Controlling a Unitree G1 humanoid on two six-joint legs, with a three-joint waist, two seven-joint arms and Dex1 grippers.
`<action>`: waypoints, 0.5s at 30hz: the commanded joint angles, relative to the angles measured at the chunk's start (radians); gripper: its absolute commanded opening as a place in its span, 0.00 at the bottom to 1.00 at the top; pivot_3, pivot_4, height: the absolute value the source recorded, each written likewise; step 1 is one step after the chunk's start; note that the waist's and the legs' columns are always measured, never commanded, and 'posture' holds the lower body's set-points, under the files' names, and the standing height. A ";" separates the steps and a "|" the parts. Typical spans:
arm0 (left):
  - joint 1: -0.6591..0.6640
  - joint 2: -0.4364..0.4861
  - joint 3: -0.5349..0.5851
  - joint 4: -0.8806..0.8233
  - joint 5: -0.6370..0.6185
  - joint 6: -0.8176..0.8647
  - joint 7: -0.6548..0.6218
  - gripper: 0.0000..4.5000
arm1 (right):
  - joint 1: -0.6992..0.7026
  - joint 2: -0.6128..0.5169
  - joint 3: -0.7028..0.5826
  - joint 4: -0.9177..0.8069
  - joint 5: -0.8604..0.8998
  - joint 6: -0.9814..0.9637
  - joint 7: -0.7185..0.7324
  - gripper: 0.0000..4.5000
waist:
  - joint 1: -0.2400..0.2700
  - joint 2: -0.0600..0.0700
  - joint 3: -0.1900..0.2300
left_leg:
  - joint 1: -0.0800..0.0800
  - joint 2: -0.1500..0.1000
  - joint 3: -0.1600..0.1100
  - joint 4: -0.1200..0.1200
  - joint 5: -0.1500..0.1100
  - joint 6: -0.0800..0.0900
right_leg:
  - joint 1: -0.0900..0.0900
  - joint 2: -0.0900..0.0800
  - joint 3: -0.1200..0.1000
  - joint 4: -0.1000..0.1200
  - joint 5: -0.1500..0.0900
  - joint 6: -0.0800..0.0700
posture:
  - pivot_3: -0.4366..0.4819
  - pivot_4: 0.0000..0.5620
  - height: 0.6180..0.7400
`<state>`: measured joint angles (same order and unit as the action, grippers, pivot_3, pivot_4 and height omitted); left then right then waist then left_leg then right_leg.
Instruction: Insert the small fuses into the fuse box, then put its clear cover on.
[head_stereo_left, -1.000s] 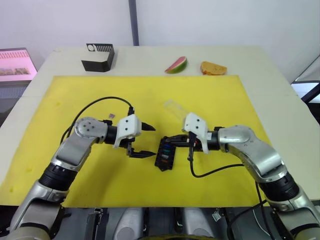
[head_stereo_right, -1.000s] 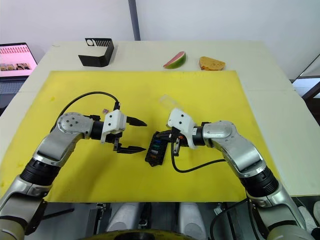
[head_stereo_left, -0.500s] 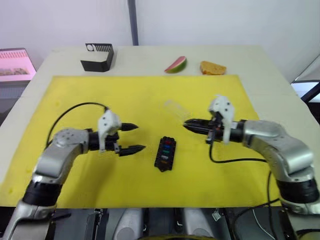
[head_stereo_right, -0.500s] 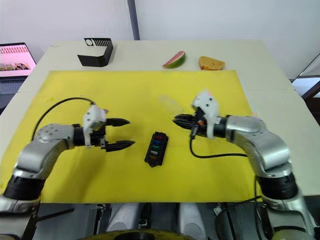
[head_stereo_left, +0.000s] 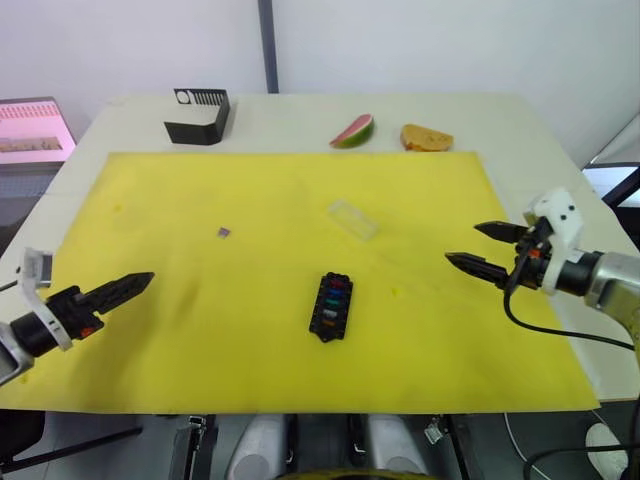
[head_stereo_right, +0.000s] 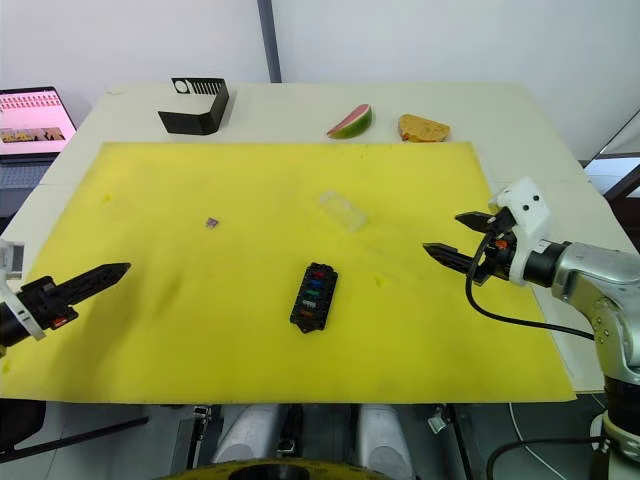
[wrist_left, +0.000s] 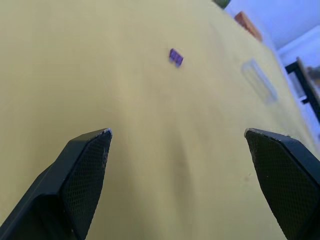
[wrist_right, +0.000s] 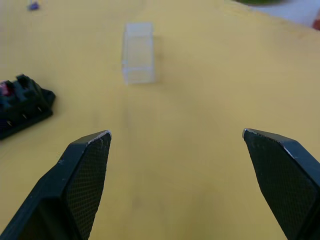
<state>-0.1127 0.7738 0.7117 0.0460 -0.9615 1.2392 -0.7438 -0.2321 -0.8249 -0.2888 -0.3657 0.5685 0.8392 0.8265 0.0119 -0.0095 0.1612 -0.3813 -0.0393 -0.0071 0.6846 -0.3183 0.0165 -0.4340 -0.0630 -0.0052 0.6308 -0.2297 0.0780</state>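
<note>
Arms spread wide, left pincer (head_stereo_left: 128, 285) and right pincer (head_stereo_right: 455, 239) both agape, empty, flanking fuse box (head_stereo_left: 330, 305)

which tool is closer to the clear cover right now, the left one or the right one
Right. The right tool hangs open over the mat's right side, near the clear cover. The left tool sits open at the mat's far left edge, much farther away.

A pale table (head_stereo_right: 560, 130) stands against white walls (head_stereo_right: 420, 40).
</note>
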 joint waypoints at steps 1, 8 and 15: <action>-0.157 -0.012 -0.052 0.111 -0.041 0.110 0.064 1.00 | -0.101 0.060 0.126 -0.074 0.035 -0.017 0.003 0.99 | 0.000 0.000 0.000 | 0.000 0.000 0.000 0.000 0.000 0.000 | 0.000 0.000 0.000 0.000 0.000 0.000 | 0.48 0.27 1.00; -0.446 -0.062 -0.064 0.443 -0.011 0.241 0.165 1.00 | -0.276 0.240 0.363 -0.052 -0.021 -0.050 -0.048 0.99 | -0.004 -0.001 -0.001 | -0.008 -0.001 0.000 0.000 0.005 -0.008 | -0.009 0.001 0.000 0.002 0.000 0.000 | 0.48 0.27 1.00; -0.581 -0.127 -0.048 0.649 0.046 0.211 0.265 1.00 | -0.338 0.313 0.446 -0.007 -0.093 -0.109 -0.080 0.99 | -0.002 -0.002 -0.001 | -0.009 -0.002 0.000 0.001 0.005 -0.009 | -0.010 0.000 0.000 0.003 0.000 0.000 | 0.48 0.27 1.00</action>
<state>-0.6838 0.6486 0.6582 0.6946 -0.9355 1.4762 -0.4919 -0.5440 -0.5202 0.1625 -0.3666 0.4927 0.7615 0.7531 0.0096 -0.0111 0.1604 -0.3907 -0.0415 -0.0071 0.6855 -0.3130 0.0074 -0.4446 -0.0627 -0.0054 0.6337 -0.2294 0.0785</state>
